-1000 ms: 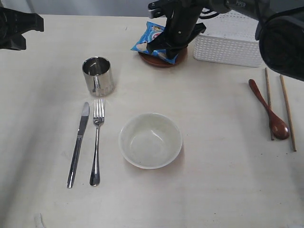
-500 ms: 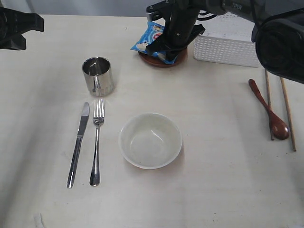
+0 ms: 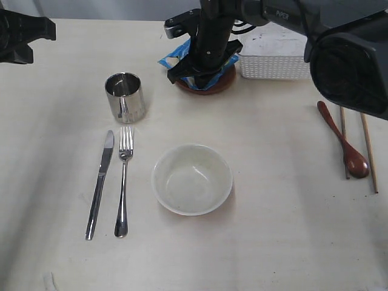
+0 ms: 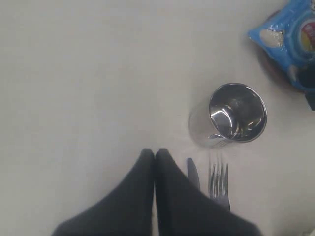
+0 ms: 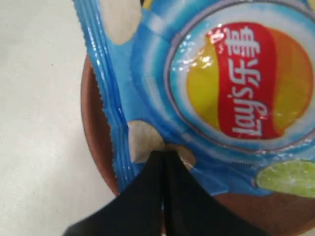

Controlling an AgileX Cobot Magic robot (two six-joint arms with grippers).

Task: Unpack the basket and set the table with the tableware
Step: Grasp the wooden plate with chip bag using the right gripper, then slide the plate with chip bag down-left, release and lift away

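The blue chip bag [image 3: 193, 65] lies on the small brown plate [image 3: 213, 86] beside the white basket [image 3: 273, 65] at the table's far side. My right gripper [image 3: 195, 71] [image 5: 164, 155] reaches across to the bag, its fingers shut on the foil near the bag's edge. The steel cup [image 3: 125, 97], knife [image 3: 100, 185], fork [image 3: 123, 182] and off-white bowl [image 3: 191, 179] rest on the table [image 3: 273, 230]. A wooden spoon [image 3: 344, 140] lies between two chopsticks [image 3: 367, 144] at the right. My left gripper [image 4: 155, 153] hovers shut and empty well to the left of the cup [image 4: 231, 115].
The right arm's dark links [image 3: 345, 48] hang over the back right corner and cover part of the basket. The left arm [image 3: 21, 36] sits at the far left edge. The fork's tines [image 4: 219, 177] and the knife's tip [image 4: 192, 172] lie close to the cup.
My right gripper has moved left and slightly nearer, and the chip bag has shifted left with it. The arm now covers more of the basket. The left arm is still.
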